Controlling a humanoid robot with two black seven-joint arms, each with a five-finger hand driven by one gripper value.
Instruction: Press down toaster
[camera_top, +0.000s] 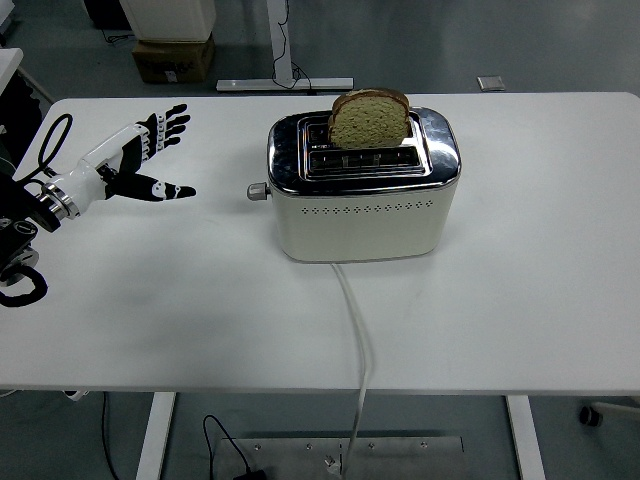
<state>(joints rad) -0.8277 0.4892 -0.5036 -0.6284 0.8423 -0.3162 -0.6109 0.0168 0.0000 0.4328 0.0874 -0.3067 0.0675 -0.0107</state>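
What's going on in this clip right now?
A cream and chrome toaster sits on the white table with one slice of bread standing tall in its far slot, not pushed down. The toaster's lever sticks out of its left end, and its cord runs off the near edge. The robot's left hand is over the table to the left of the toaster, fingers spread towards the lever, clear of it and holding nothing. The right arm is out of view.

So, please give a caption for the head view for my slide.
Open left hand reaching toward the lever of a toaster holding one bread slice.
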